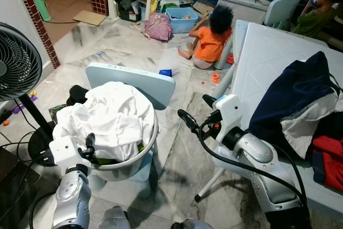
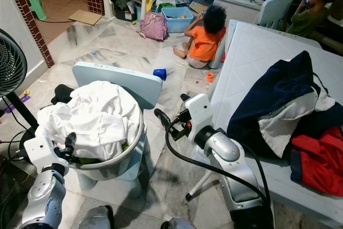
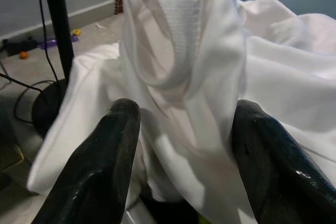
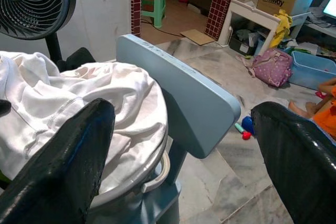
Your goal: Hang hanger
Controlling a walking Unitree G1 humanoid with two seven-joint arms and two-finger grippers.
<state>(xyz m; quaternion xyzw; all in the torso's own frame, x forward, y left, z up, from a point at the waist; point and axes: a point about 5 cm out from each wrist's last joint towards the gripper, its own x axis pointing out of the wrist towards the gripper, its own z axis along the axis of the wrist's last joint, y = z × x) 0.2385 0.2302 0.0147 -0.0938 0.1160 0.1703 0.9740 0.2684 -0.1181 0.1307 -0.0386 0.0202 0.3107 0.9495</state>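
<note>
Hanger itself I cannot make out among the white laundry [image 1: 110, 116] heaped in the basket [image 1: 140, 156] at lower left, so the spread left gripper [image 3: 181, 145] should part cloth gently, while the spread right gripper [image 1: 194, 112] hovers mid-frame beyond.

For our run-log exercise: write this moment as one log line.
left gripper: open, at white cloth in grey basin | right gripper: open, empty, beside basin

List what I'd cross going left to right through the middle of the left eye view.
Standing fan → white laundry heaped in the basin → right gripper, fingers open → white table → dark blue garment on it.
</note>
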